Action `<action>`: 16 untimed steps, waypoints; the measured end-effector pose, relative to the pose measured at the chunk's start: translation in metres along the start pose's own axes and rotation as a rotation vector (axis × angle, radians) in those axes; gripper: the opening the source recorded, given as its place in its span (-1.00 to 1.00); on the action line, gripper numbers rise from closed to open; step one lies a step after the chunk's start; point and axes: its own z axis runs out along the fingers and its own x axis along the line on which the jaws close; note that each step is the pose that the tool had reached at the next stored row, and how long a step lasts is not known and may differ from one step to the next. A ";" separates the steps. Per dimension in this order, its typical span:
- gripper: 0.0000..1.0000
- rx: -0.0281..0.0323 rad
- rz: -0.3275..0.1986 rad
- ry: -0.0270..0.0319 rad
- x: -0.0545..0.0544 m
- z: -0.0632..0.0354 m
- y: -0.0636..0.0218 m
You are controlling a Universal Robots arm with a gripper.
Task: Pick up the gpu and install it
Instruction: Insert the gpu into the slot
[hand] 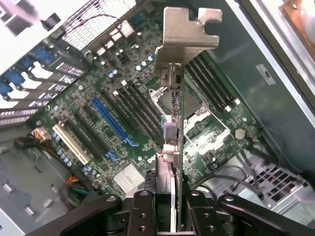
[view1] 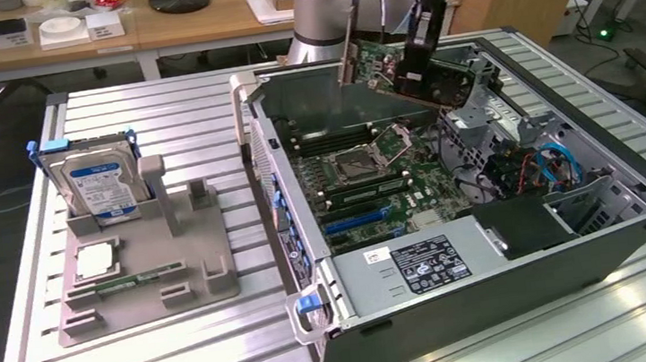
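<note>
Fig. The gpu (view1: 373,60), a thin flat dark-green circuit card with a pale metal bracket (hand: 189,29), held above the open grey computer case (view1: 478,282).
My black gripper (view1: 415,74) is clamped narrow on the card's edge; the card hangs over the green motherboard (view1: 361,195), touching no slot. Good alignment, I judge, means its lower edge parallel to the long blue slot (hand: 112,123), without tilt.

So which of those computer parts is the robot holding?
The gpu, gripped above the open case; the hard drive and memory stick sit on the grey stand.
</note>
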 end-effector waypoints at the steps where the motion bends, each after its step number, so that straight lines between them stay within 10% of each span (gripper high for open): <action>1: -0.45 -0.0004 -0.016 -0.0004 0.000 0.0001 0.0000; 16: -0.45 -0.0055 -0.237 -0.0058 0.000 0.0013 0.0000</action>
